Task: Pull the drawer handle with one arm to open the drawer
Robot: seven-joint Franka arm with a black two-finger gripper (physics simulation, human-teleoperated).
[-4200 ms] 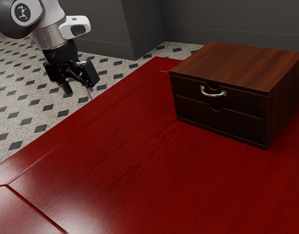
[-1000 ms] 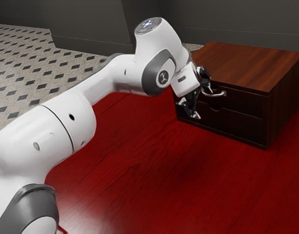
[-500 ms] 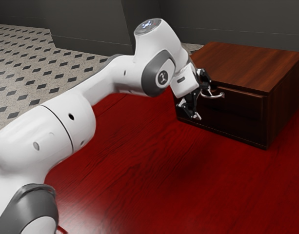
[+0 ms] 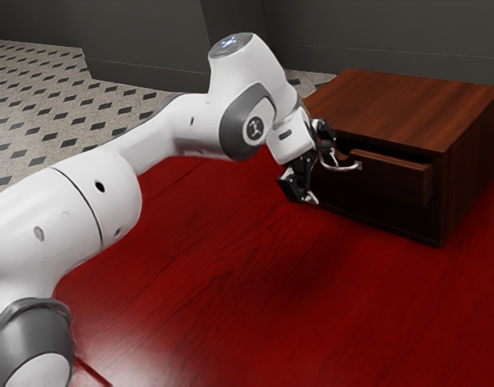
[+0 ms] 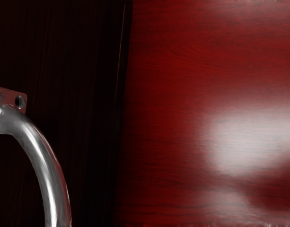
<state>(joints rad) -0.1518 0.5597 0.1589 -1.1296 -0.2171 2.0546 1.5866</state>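
Observation:
A dark wooden cabinet (image 4: 408, 101) with two drawers stands at the exterior view's right on the red table (image 4: 255, 282). Its upper drawer (image 4: 392, 176) juts out a little from the cabinet face; the lower drawer (image 4: 375, 211) is flush. My black gripper (image 4: 326, 155) is at the upper drawer's silver curved handle (image 4: 344, 166), its fingers spread wide. In the wrist view the handle (image 5: 40, 151) arcs close under my hand, bolted to the dark drawer front (image 5: 64, 56), with the red table top (image 5: 206, 94) beside it.
My white arm (image 4: 190, 129) stretches from the exterior view's lower left across the table to the cabinet. A tiled floor (image 4: 45, 89) and a grey wall lie behind. Open table surface spreads in front of the cabinet.
My arm came from far left to the handle. Over the last second my gripper has drawn back toward the exterior view's left with the handle, and the upper drawer has slid out.

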